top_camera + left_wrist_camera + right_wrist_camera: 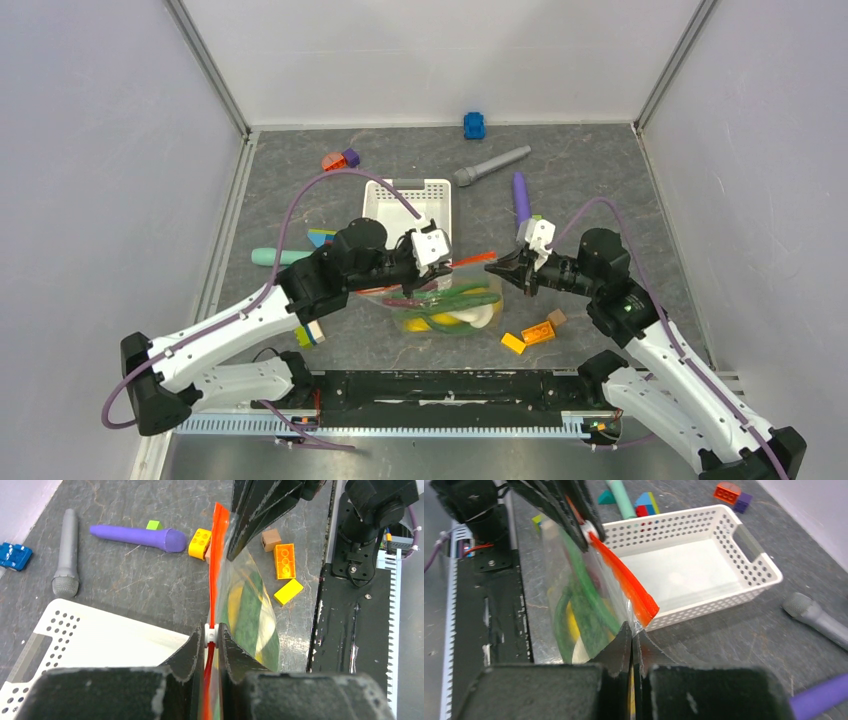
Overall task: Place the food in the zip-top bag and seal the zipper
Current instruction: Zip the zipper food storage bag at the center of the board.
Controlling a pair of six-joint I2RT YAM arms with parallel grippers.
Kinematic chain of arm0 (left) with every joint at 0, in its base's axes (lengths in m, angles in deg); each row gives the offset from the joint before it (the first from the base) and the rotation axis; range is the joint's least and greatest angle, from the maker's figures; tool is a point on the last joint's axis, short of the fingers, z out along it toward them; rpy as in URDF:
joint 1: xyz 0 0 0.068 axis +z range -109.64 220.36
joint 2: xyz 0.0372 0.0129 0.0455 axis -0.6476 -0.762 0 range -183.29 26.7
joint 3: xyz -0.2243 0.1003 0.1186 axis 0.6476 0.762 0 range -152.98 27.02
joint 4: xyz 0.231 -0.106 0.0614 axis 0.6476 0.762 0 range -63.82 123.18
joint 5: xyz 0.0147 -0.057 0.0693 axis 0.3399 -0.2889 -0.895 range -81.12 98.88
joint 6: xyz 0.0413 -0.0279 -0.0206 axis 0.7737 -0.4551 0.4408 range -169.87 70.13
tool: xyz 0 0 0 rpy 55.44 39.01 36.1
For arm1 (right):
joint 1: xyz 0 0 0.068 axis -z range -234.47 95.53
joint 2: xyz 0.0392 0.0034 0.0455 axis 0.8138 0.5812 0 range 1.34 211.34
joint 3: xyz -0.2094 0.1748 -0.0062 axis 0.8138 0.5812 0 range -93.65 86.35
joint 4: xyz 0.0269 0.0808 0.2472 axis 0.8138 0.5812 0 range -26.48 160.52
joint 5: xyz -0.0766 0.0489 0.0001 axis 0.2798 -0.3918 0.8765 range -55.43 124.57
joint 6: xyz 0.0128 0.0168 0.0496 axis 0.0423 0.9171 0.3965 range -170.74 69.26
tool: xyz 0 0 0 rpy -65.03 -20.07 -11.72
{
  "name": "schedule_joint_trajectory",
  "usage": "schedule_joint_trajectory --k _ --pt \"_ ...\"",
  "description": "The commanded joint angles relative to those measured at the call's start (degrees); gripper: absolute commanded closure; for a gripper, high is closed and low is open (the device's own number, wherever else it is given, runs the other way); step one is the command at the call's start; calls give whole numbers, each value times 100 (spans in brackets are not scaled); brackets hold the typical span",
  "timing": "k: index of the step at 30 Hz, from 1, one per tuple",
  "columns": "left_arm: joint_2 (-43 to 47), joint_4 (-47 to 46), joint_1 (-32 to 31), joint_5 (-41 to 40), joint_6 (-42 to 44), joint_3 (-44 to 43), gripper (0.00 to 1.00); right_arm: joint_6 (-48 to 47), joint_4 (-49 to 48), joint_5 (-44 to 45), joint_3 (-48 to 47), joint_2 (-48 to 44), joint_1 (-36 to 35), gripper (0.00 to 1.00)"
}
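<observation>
Black left gripper (211, 635) clamps the orange-red zipper (217, 555) of the clear plastic zip-top bag (556, 575); right gripper (631, 632) pinches its corner. Yellow and green toy food (447, 320) lies inside, beside a white slotted basket (704, 597).

Left arm (232, 325), right arm (662, 352): jaws tight

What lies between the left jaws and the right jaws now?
The zipper, an orange-red strip, runs straight from one to the other, with the zip-top bag hanging under it. The top view shows this best.
</observation>
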Motion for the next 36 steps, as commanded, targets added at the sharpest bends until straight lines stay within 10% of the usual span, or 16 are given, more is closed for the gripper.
schedule_joint_trajectory --k 1,36 --pt "279 464 42 -539 -380 49 86 214 -69 1462 -50 -157 36 100" --pt "643 1167 40 -1342 -1326 225 84 962 -227 5842 224 -95 37 100"
